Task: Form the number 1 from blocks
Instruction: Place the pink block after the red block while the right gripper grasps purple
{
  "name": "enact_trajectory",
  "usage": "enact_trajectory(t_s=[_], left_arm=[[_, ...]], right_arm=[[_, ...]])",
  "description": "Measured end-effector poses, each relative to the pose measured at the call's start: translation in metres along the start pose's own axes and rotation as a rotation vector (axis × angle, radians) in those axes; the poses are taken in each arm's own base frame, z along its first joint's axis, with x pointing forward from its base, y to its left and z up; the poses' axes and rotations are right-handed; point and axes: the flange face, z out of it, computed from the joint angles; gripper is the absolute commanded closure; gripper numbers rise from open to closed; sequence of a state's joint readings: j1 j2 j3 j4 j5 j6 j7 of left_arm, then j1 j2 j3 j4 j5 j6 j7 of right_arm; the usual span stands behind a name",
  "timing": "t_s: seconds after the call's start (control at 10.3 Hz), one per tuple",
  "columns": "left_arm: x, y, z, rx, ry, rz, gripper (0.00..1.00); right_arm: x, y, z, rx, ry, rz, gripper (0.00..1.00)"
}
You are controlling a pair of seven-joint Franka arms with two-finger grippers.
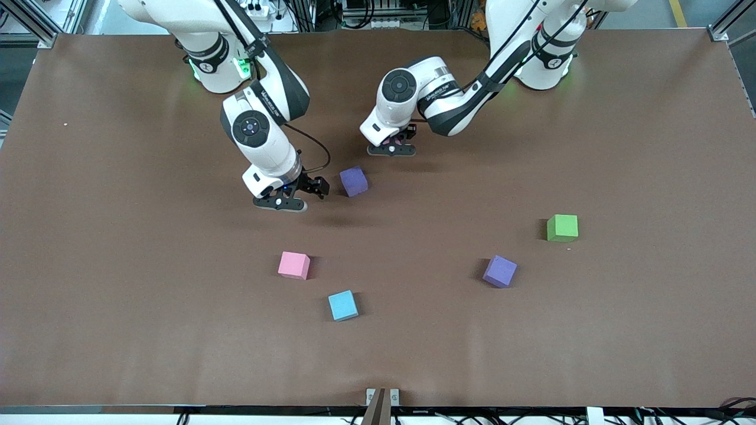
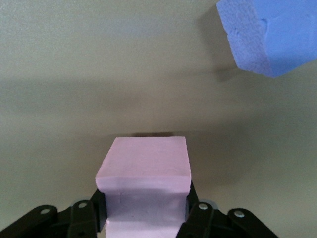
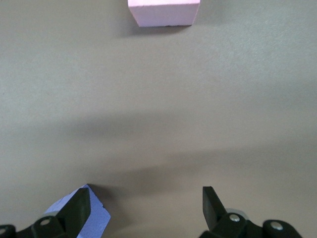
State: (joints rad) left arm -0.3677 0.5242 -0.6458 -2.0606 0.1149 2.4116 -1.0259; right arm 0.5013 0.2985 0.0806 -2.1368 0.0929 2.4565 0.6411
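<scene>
The right end effector (image 1: 288, 198) hangs released, fingers apart and holding nothing, low over the worktop (image 1: 118, 324) just beside the nearer purple block (image 1: 353, 180), toward the right arm's end from it. The left end effector (image 1: 391, 144) is clenched on a pinkish block (image 2: 146, 163), low over the worktop near that same purple block; we cannot tell whether its load touches the surface. The purple block sits at the outer side of one right finger, not in the gap between them, so we judge the right arm is nearer and needs a short sideways shift to straddle the cube. It has no long axis, and it lies a little askew. From that purple block, the pink block (image 1: 293, 265) lies nearer the front camera, toward the right arm's end. The second purple block (image 1: 499, 271) lies nearer too, well apart toward the left arm's end. No figure 1 shows yet.
</scene>
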Motion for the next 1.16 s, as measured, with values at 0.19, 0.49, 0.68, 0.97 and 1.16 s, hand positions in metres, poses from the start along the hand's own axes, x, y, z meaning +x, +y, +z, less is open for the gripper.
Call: enact_trajectory(t_s=[0.19,0.49,0.68,0.97,1.16], left_arm=[[-0.004,0.0,0.007,0.018,0.005,0.025,1.0],[-0.009,0.001,0.016,0.029,-0.006,0.021,0.01],[-0.008,0.001,0.016,0.028,-0.005,0.015,0.0],[0.002,0.0,0.01,0.019,0.008,-0.02,0.0],[0.027,-0.008,-0.007,0.008,0.041,-0.061,0.0]], right_arm=[[-0.004,-0.004,0.001,-0.001,-0.001,-0.01,0.0],[-0.008,-0.008,0.002,-0.002,-0.003,-0.021,0.0],[-0.011,-0.01,0.003,-0.004,-0.006,-0.026,0.0],[-0.02,-0.019,0.006,-0.007,-0.01,-0.057,0.0],[-0.028,-0.027,0.008,-0.002,-0.005,-0.11,0.0]])
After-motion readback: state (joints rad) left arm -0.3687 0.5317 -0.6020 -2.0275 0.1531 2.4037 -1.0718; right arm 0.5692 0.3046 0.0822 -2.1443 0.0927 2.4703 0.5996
